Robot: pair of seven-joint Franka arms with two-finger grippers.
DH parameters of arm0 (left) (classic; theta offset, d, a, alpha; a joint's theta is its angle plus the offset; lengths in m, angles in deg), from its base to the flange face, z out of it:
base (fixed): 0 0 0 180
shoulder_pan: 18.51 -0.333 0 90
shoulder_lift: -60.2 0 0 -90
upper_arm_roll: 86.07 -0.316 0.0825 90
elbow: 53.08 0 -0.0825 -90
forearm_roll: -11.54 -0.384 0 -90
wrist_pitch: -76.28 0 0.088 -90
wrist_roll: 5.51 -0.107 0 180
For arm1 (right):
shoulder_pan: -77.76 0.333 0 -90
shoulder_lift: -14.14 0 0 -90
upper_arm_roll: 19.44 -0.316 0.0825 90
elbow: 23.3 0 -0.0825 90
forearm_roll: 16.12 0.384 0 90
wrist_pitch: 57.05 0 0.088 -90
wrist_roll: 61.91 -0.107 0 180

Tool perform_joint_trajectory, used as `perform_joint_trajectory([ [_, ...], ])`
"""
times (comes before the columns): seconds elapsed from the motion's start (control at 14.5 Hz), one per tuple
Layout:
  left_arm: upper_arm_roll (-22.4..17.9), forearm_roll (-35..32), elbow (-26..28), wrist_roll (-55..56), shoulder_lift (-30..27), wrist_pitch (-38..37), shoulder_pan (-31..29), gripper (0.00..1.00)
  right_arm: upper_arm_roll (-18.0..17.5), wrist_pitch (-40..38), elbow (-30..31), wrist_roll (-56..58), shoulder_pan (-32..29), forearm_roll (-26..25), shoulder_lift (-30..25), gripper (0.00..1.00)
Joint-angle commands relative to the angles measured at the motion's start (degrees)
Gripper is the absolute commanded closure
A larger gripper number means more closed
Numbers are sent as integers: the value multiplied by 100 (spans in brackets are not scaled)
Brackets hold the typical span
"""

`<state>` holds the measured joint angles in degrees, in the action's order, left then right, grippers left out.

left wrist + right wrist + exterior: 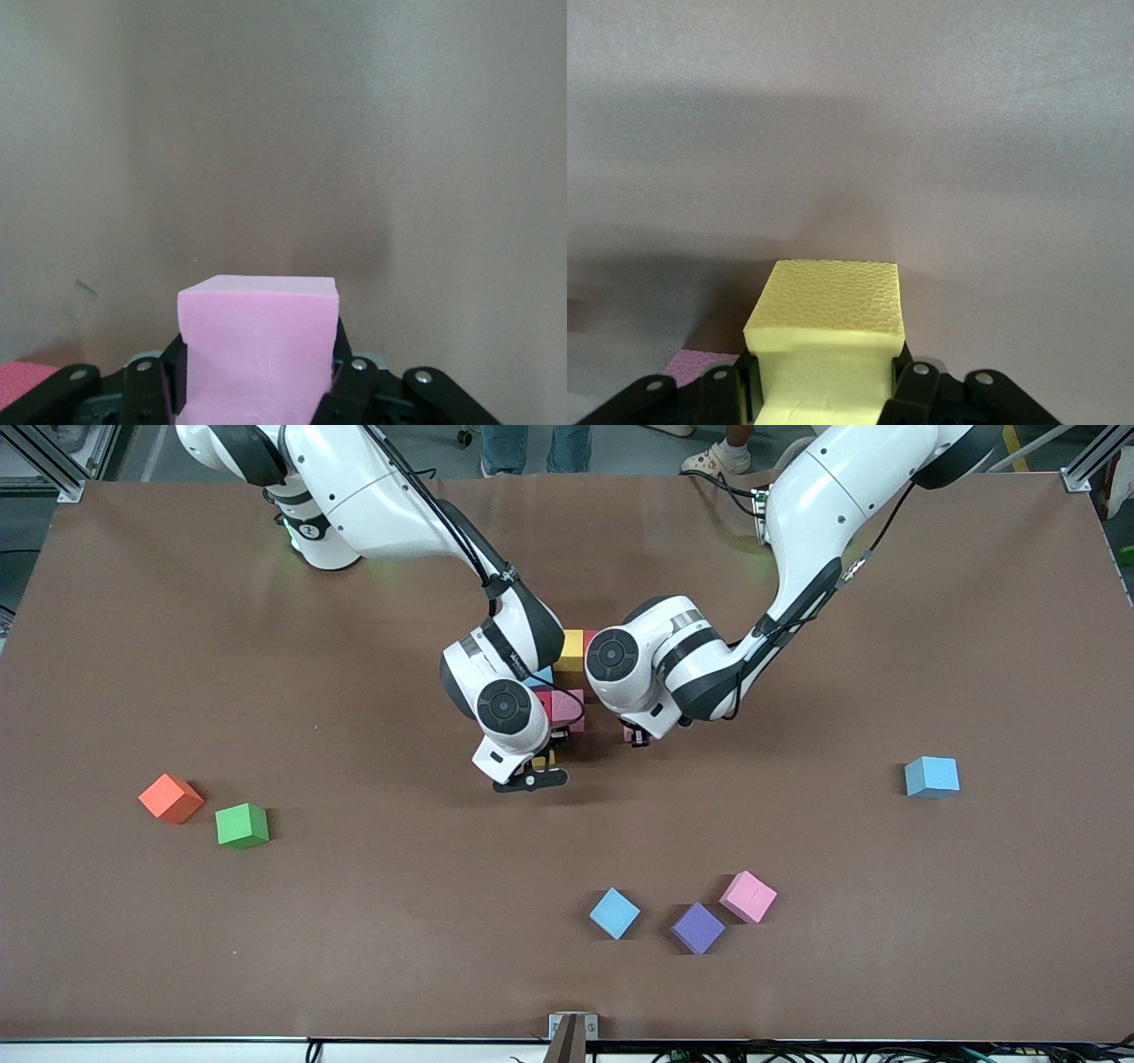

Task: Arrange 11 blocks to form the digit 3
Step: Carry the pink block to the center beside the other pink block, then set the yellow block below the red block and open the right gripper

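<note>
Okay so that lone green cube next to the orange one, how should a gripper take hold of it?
Come straight down on the green cube and close on two opposite side faces, with the wrist turned to match its skewed edges. The orange cube sits close beside it, so use the pair that faces away from it.

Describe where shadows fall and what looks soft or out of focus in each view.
Front view: soft shadows pool on the table under both arms. Left wrist view: the pink block casts a dark shadow. Right wrist view: the yellow block is sharp, the tabletop hazy.
</note>
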<state>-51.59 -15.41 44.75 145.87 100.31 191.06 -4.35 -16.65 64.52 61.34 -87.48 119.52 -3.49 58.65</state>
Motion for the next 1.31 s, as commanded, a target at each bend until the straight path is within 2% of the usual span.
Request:
perform_joint_trajectory([
  [0.0,-3,75,69,146,-47,27,95,91,20,43,404,-27,87,116,-118,52],
  [0.07,-3,66,60,146,-47,27,113,91,20,43,404,-27,105,116,-118,52],
  [0.14,-3,75,60,163,-47,36,140,91,20,51,395,-35,113,116,-109,47],
  [0.21,-3,66,60,225,-47,45,148,91,20,95,395,-70,113,116,-109,13],
  [0.28,-3,66,60,243,-47,80,157,91,20,121,395,-88,113,125,-109,0],
  [0.62,-3,57,43,243,-21,185,192,91,29,482,308,-79,61,116,-126,0],
  [0.83,-12,49,34,330,-3,264,289,91,55,403,211,-210,-132,160,-468,0],
  [1.1,-12,40,34,480,-3,273,430,91,99,-79,202,-299,-895,143,-1171,0],
  [1.24,-20,5,34,576,49,326,535,91,274,-299,202,-264,-1448,117,-1295,0],
])
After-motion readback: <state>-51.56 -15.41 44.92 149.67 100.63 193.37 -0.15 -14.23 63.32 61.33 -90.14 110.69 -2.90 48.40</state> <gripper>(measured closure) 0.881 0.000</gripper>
